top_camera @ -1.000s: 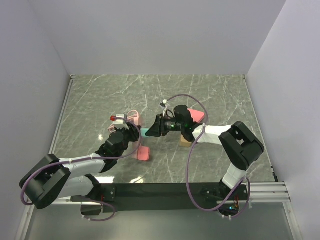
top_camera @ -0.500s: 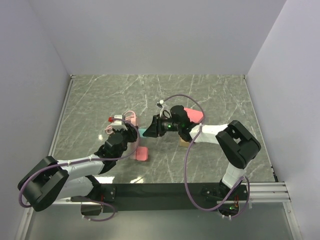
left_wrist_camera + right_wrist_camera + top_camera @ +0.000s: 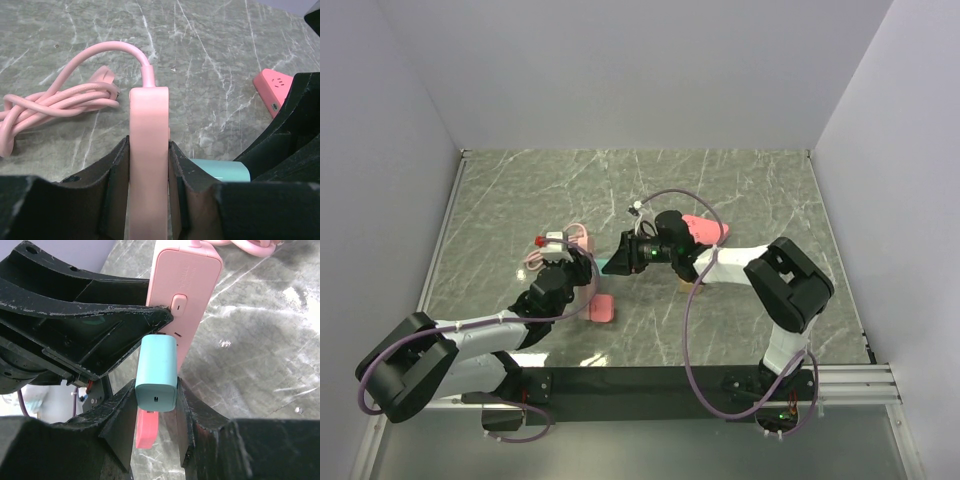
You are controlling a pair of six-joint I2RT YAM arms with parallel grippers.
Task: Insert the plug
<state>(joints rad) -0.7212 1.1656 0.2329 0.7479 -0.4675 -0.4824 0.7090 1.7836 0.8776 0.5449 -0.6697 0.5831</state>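
Note:
A pink power strip (image 3: 148, 150) stands on edge between my left gripper's (image 3: 148, 156) fingers, which are shut on it. Its pink cable (image 3: 55, 102) lies coiled on the table behind. My right gripper (image 3: 156, 392) is shut on a teal plug (image 3: 156, 371), held level with its far end against the strip's socket face (image 3: 192, 285); the prongs are hidden. In the top view the left gripper (image 3: 575, 272) and right gripper (image 3: 623, 257) meet at the table's middle, with the teal plug (image 3: 608, 264) between them.
A pink-red adapter is plugged into the strip just below the grippers. Another pink adapter (image 3: 705, 230) and a small wooden block (image 3: 689, 284) sit by the right arm. White walls enclose the table on three sides.
My right arm has moved a little to the left, bringing the teal plug closer against the strip. The left gripper and strip have shifted only slightly.

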